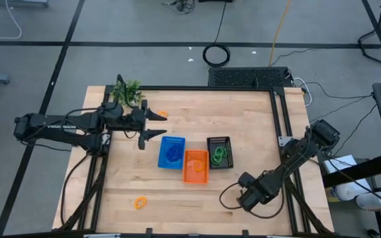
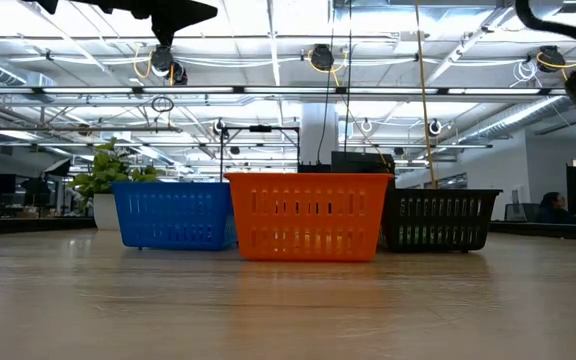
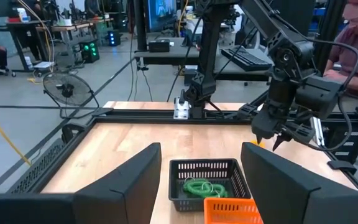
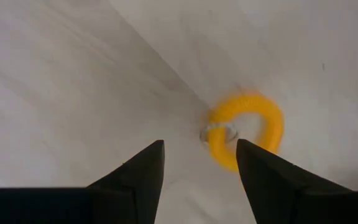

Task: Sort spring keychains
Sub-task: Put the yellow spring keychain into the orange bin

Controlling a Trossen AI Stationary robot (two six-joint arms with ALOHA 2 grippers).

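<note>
1. Orange keychain (image 4: 248, 134) lies flat on the table (image 4: 73, 74), just ahead of the right pincer (image 4: 201, 177) and off toward one finger, not between the two.
2. We see that pincer released and empty, pointing down at the table.
3. We judge it needs a small sideways shift before clenching; the left pincer (image 1: 156, 125), also released, is well apart.

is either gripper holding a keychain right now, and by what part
Neither. The left gripper is open and empty; the right gripper is open above an orange keychain on the table, not gripping it.
</note>
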